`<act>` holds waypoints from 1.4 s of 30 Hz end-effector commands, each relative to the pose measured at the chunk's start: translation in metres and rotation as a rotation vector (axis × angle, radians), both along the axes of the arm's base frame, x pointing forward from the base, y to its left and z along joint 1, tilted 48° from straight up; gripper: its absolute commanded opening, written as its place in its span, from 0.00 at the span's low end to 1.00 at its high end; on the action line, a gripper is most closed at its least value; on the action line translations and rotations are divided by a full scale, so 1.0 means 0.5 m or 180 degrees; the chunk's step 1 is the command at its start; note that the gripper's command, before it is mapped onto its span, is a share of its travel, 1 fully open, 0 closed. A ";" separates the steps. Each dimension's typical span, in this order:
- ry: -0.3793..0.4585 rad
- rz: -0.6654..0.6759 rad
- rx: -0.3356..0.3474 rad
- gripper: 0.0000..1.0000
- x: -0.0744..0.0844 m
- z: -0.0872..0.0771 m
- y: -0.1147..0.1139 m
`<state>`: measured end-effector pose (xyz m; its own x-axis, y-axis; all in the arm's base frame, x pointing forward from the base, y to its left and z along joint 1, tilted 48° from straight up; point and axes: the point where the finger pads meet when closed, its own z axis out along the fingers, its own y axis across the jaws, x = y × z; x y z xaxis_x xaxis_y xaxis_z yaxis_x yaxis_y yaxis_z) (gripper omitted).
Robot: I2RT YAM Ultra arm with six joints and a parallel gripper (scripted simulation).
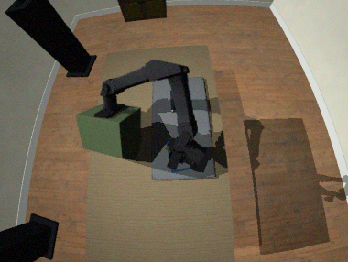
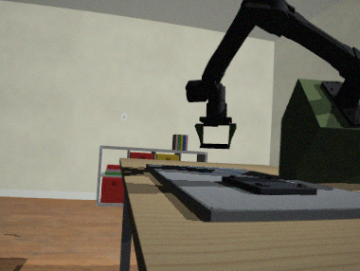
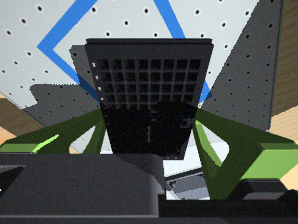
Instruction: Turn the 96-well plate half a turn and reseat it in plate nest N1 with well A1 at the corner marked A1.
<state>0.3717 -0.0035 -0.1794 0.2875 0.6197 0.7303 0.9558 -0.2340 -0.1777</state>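
Note:
My gripper (image 3: 149, 111) is shut on the black 96-well plate (image 3: 149, 90), its green fingers pressing the plate's two long sides. I hold it in the air above the grey deck. In the wrist view the plate hangs over the blue taped outline of bench spot B1 (image 3: 60, 52). In the exterior view the gripper (image 2: 215, 135) hangs well above the deck, with the black plate nest N1 (image 2: 269, 182) lower and to the right, empty. In the overhead view the gripper (image 1: 180, 158) is over the near end of the deck, by the blue tape (image 1: 183, 170). I cannot make out the plate's cut corner.
The arm's green pedestal (image 1: 108, 129) stands left of the grey perforated deck. A low shelf with coloured boxes (image 2: 142, 166) stands by the far wall. Black stands (image 1: 50, 37) are at the room's corners.

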 end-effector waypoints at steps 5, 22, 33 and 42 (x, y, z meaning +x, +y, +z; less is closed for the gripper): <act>-0.0652 0.0419 -0.0117 0.00 0.017 0.045 0.001; -0.1830 0.1481 -0.0240 0.00 0.004 0.119 0.067; -0.2614 0.2191 -0.0320 0.00 -0.004 0.169 0.111; -0.3240 0.2761 -0.0383 0.00 -0.011 0.209 0.146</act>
<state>0.3563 0.0759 -0.0866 -0.7962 0.4368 0.4186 0.6023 0.5071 0.6165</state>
